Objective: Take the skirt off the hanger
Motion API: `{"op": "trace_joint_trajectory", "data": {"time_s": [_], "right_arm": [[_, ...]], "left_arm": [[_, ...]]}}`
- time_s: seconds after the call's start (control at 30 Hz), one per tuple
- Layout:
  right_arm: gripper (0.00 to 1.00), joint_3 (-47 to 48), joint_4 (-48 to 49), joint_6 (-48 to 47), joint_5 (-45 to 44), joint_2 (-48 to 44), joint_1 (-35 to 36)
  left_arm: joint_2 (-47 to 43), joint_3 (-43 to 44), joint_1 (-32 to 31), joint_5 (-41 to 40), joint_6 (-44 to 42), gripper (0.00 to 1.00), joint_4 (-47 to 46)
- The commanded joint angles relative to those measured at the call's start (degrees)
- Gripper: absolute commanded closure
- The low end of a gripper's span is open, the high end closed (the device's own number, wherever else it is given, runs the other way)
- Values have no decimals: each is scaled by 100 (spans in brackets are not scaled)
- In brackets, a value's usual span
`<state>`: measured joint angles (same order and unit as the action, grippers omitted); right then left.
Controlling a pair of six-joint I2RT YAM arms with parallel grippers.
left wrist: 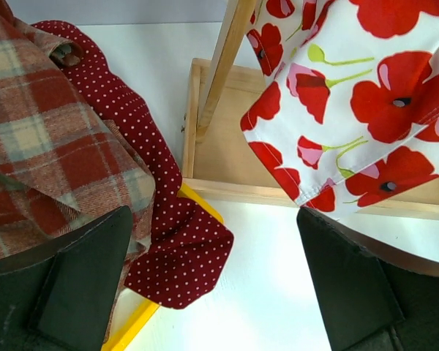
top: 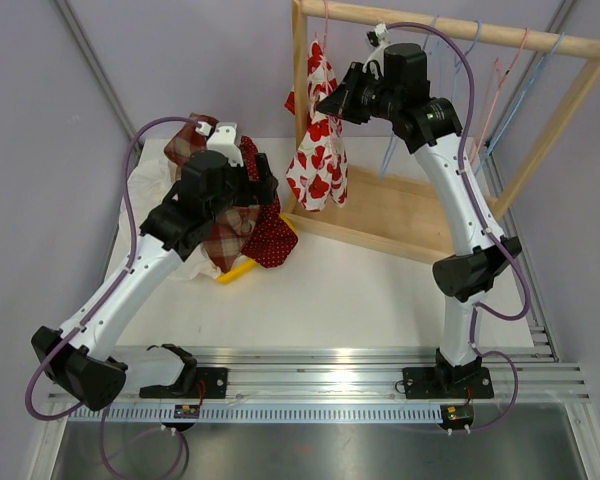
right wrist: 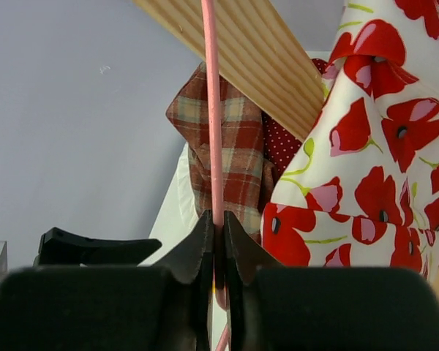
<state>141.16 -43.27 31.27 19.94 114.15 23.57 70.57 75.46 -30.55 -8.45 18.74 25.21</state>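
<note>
Right gripper (right wrist: pixel 218 228) was pinched tight on the pink hanger (right wrist: pixel 214 110), with the poppy-print skirt (right wrist: pixel 373 168) hanging just beside it at the left end of the wooden rack (top: pixel 460 30). Left gripper (left wrist: pixel 212 219) stood wide apart, holding nothing (the skirt's hem just ahead). A plaid garment (left wrist: pixel 51 146) and a red dotted cloth (left wrist: pixel 179 248) crowded its left side; bare table (top: pixel 360 290) lay before the rack's base.

The white table (top: pixel 360 300) carries a wooden rack base (top: pixel 400 215) toward its far right corner, and heaped clothes (top: pixel 265 235) over a yellow object (top: pixel 238 271) at far left.
</note>
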Motion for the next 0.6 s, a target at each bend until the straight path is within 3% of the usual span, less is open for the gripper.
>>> {"op": "trace_joint_trajectory", "data": {"time_s": [0.0,0.03,0.23,0.33,0.43,0.57], "right_arm": [[92,-62,301,2,-175,-235,86],[100,-63,284,-6,-236,-244,77],[100,42,196,-7,-254,-323,77],[100,586,47,46,-131,-253,86],[100,1044,-120,90,-131,-287,77],[100,608,-51,108,-122,-743,77]], "left_arm": [[-104,-119,-48,-175,68,1,-324],[-122,-145,-74,-183,68,1,-315],[-113,12,-398,-245,-19,1,-368],[115,530,-706,-386,-230,1,-228],[221,935,-874,-97,-397,1,-358],[238,909,-1006,518,-459,1,-771]]}}
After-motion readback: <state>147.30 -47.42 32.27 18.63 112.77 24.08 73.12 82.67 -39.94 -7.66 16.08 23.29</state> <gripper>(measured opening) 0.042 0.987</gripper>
